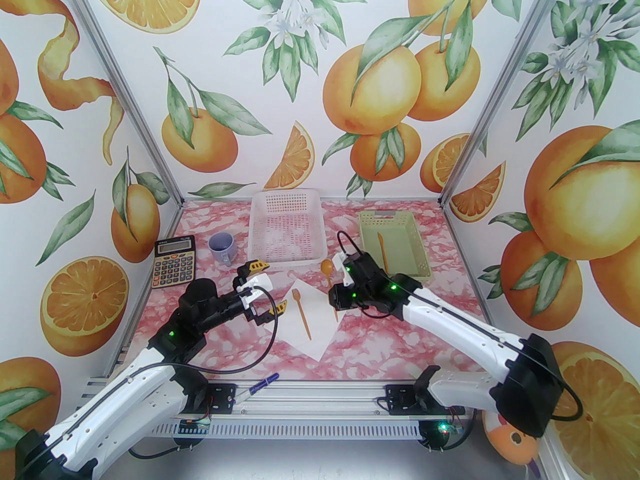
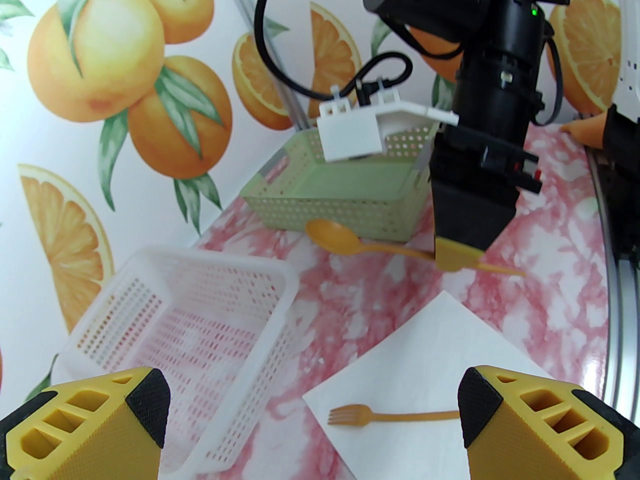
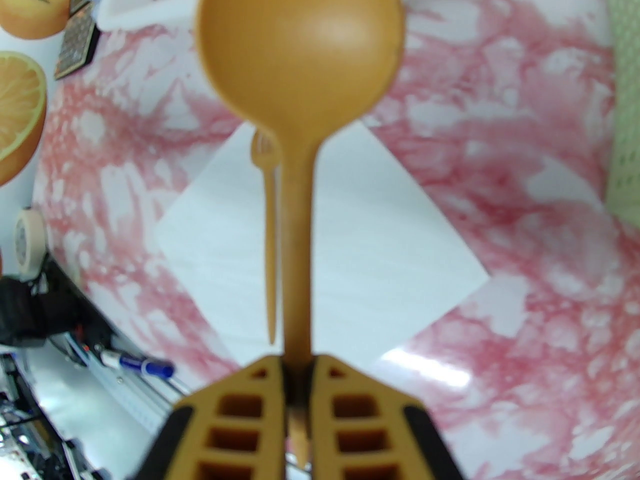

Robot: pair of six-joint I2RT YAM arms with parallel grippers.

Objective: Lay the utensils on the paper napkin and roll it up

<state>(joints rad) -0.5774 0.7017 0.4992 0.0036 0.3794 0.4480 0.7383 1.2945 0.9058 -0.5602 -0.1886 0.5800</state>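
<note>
The white paper napkin (image 1: 312, 320) lies as a diamond mid-table, and the orange-brown fork (image 1: 303, 314) rests on it, tines toward the back. My right gripper (image 1: 333, 295) is shut on the handle of the orange-brown spoon (image 1: 328, 267) and holds it above the napkin's far right edge, bowl pointing to the back. The right wrist view shows the spoon (image 3: 300, 43) clamped at its handle by that gripper (image 3: 298, 368), with the fork (image 3: 270, 248) and napkin (image 3: 380, 248) below. My left gripper (image 1: 267, 288) hovers open at the napkin's left corner, holding nothing, with the fork (image 2: 390, 414) between its fingertips (image 2: 145, 403) in its wrist view.
A white perforated basket (image 1: 287, 233) stands at the back centre and a green basket (image 1: 395, 243) at the back right holds another slim orange-brown piece (image 1: 381, 250). A calculator (image 1: 173, 265) and a purple mug (image 1: 222, 248) sit back left. A blue pen (image 1: 260, 385) lies by the front rail.
</note>
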